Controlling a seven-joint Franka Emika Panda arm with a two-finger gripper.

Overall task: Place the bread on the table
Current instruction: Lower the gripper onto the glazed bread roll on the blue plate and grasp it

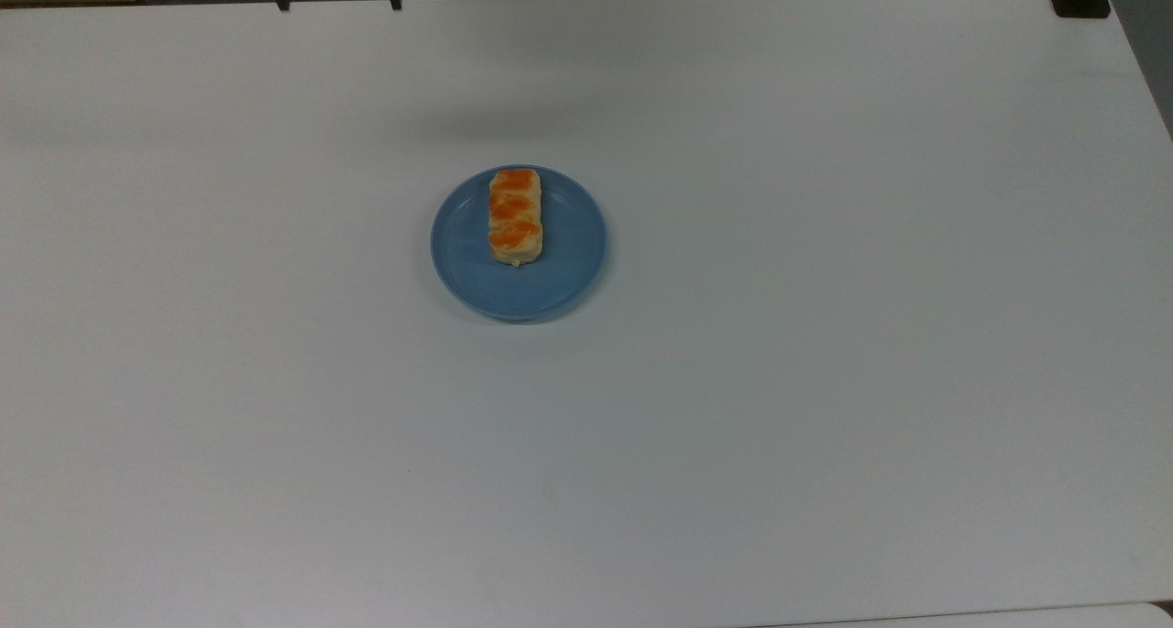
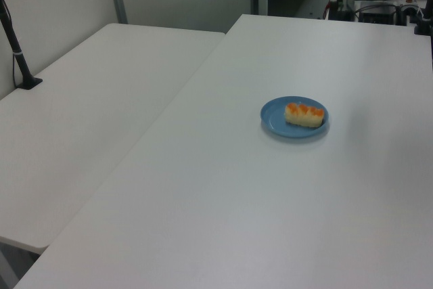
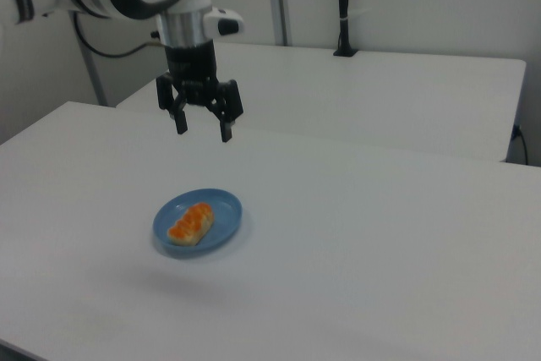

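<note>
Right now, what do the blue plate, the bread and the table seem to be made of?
The blue plate: probably glazed ceramic or plastic; uniform color, faint sheen, raised rim. The bread: a pale, matte loaf with three orange-brown glazed segments; real or a model, I cannot tell. The table: a smooth white top, probably laminate, with soft reflections.
</note>
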